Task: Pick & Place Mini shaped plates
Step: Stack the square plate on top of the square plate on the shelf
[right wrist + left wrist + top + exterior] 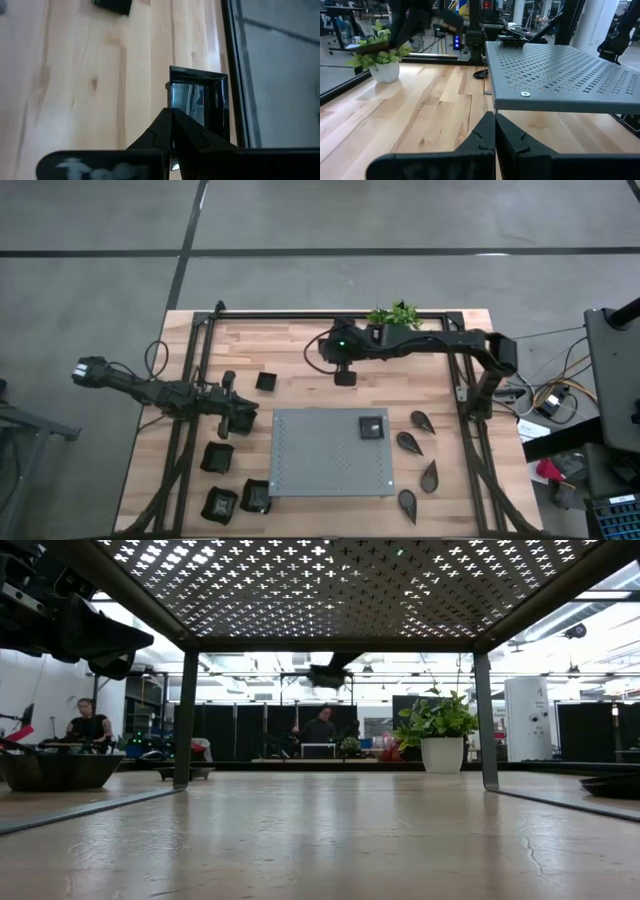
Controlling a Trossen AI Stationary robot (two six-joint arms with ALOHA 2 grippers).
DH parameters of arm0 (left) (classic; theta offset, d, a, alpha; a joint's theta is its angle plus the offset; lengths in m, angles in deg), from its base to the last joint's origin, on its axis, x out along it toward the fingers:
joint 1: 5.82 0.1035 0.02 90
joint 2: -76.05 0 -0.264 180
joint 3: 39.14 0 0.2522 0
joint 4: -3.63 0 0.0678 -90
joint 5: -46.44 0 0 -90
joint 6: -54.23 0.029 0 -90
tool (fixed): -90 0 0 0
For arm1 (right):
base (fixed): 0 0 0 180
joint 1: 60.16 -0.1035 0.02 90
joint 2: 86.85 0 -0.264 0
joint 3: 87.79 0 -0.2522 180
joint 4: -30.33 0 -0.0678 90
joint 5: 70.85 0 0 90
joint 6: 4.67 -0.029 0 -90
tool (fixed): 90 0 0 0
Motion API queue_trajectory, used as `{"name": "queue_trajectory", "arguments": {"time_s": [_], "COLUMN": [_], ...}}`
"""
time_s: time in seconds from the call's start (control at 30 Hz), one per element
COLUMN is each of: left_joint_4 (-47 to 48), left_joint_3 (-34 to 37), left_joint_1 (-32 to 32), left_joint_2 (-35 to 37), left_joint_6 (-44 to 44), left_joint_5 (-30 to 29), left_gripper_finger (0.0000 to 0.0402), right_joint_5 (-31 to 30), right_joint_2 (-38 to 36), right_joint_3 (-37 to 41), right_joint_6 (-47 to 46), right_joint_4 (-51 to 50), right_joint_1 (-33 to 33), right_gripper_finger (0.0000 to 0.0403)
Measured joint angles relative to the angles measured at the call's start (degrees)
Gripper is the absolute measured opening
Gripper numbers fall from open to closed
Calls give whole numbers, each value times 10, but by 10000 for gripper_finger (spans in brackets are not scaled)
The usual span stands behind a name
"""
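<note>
Your right hand (pixel 172 125) is clamped on a square plate (pixel 200 102) above the worktop (pixel 300 350), at 12 o'clock from the mat (pixel 320 455). Left hand (pixel 495 135) closed, empty.

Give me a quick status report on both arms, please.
Right gripper shut on small square plate, raised over table. Left gripper shut, empty, beside grey mat. Nothing blocking.

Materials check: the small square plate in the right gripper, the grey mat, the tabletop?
Square plate held by the right gripper: black, glossy, mirror-like reflections on its face; looks like glazed ceramic or hard plastic, cannot tell which. Grey mat: rigid perforated sheet with a screw, matte grey, likely painted metal. Tabletop: light wood planks with visible grain and seams, smooth, faintly satin finish.
</note>
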Motion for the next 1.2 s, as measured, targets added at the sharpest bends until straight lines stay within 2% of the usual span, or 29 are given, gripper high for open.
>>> {"name": "queue_trajectory", "arguments": {"time_s": [0.17, 0.33, 0.5, 0.67, 0.87, 1.2], "left_joint_4": [0, 0, 0, 0, 0, 0], "left_joint_3": [0, 0, 0, 0, 0, 0], "left_joint_1": [0, 0, 0, 0, 0, 0], "left_joint_2": [0, 0, 0, 0, 0, 0], "left_joint_6": [0, 0, 0, 0, 0, 0], "left_joint_5": [0, 0, 0, 0, 0, 0], "left_gripper_finger": [0, 0, 0, 0, 0, 0], "right_joint_5": [-2, -4, -88, -121, -123, -149], "right_joint_2": [-46, -87, -117, -134, -139, -138], "right_joint_3": [0, 0, 0, -1, -1, -1], "right_joint_6": [-62, -110, -158, -231, -266, -364], "right_joint_4": [-77, -112, -167, -201, -230, -261], "right_joint_1": [-21, -73, -148, -218, -295, -377], "right_gripper_finger": [8, 8, 8, 8, 8, 8]}}
